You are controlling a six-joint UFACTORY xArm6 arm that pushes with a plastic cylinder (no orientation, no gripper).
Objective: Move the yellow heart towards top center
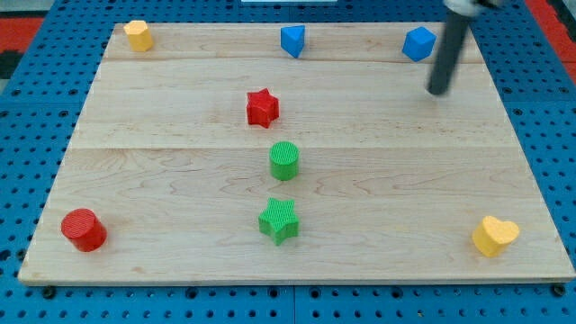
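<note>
The yellow heart (495, 236) lies near the bottom right corner of the wooden board (180, 162). My tip (437, 91) is at the view's upper right, far above the heart and a little to its left, touching no block. It stands just below and right of a blue cube (418, 43).
A blue block (292, 40) sits at top centre. A yellow block (138, 35) is at the top left. A red star (262, 108), a green cylinder (284, 161) and a green star (280, 220) line the middle. A red cylinder (84, 229) is at bottom left.
</note>
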